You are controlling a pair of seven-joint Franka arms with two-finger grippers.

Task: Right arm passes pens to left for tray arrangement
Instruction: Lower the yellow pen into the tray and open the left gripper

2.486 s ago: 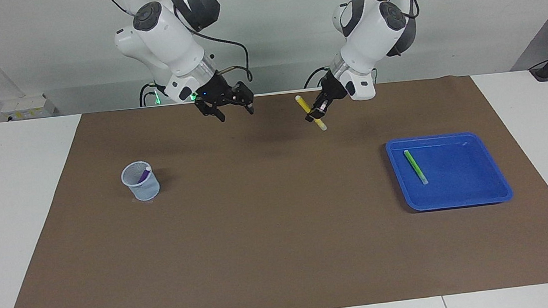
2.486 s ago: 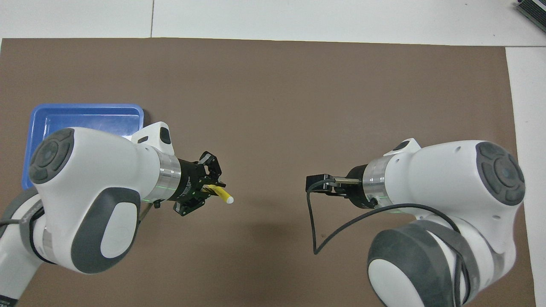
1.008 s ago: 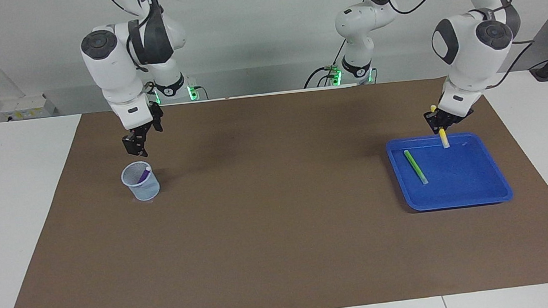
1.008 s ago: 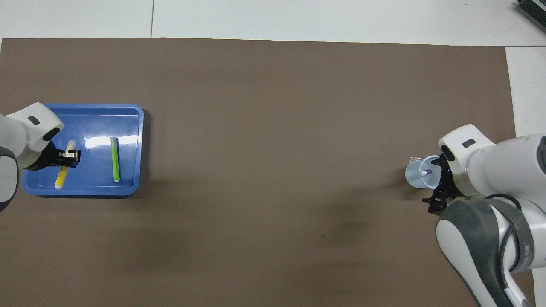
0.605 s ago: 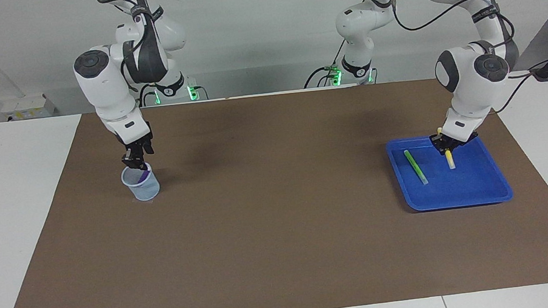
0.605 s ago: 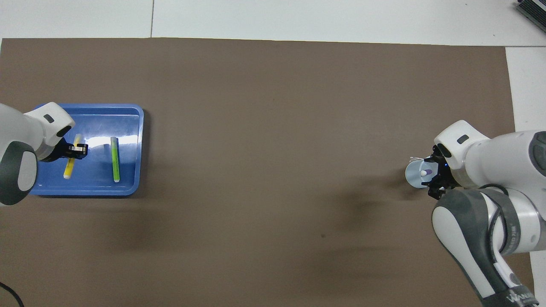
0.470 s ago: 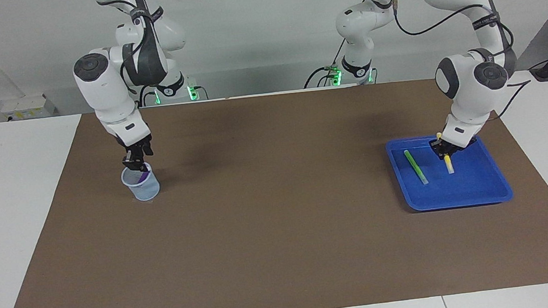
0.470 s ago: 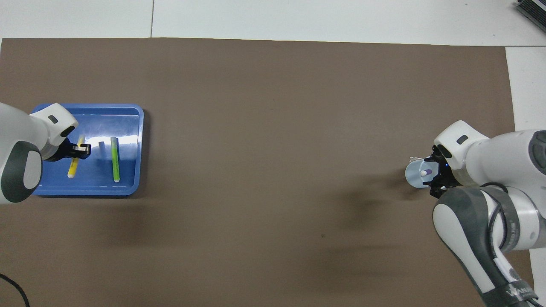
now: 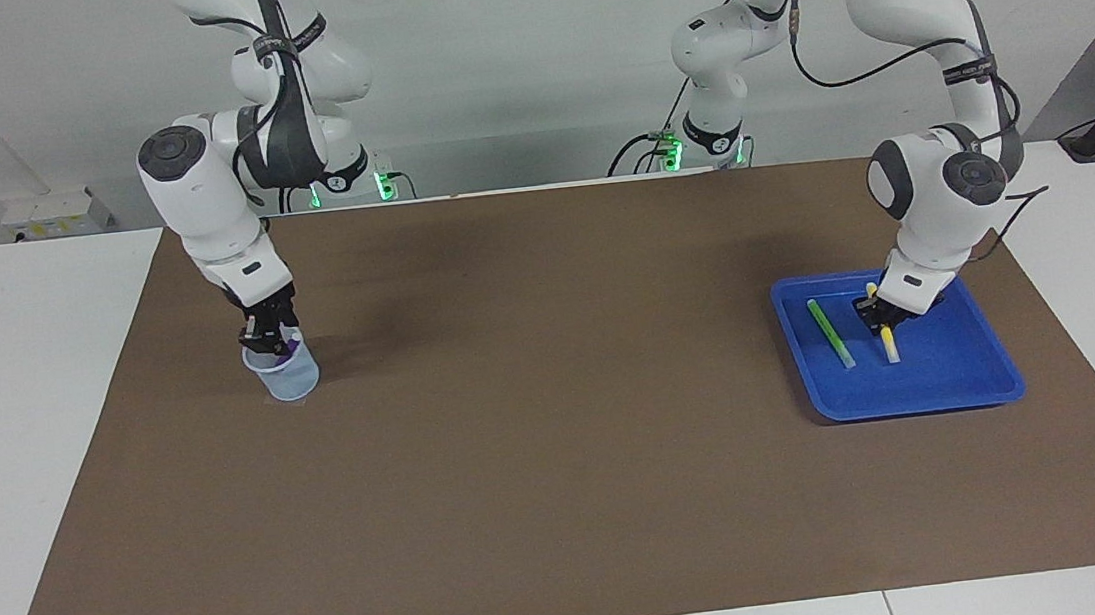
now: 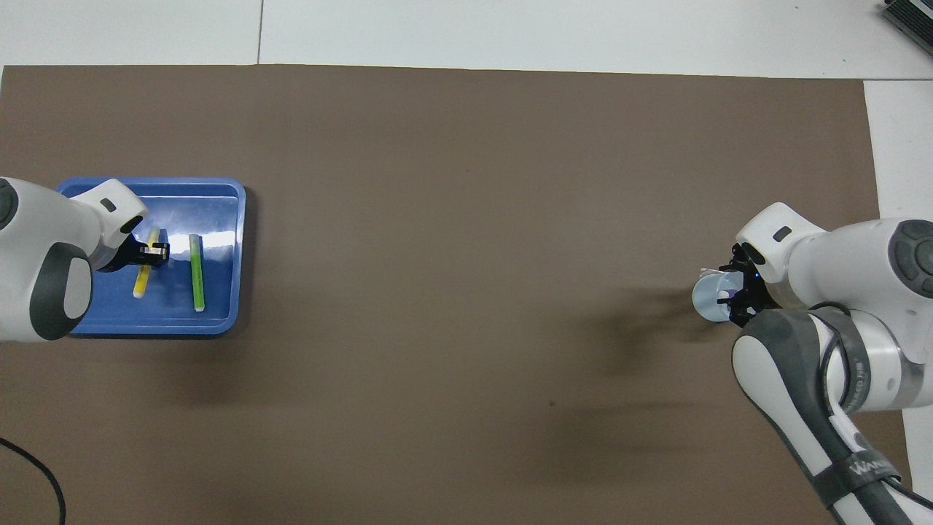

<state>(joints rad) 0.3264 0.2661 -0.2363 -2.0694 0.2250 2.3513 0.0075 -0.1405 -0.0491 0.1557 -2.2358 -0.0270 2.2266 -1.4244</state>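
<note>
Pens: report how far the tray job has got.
Done: the green pen lies flat in the blue tray. In hand: the left gripper is shut on the yellow pen, low in the tray beside the green one. Left: the purple pen stands in the cup, with the right gripper at its rim.

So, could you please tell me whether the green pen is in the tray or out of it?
In: the green pen lies flat inside the blue tray, beside the yellow pen.
</note>
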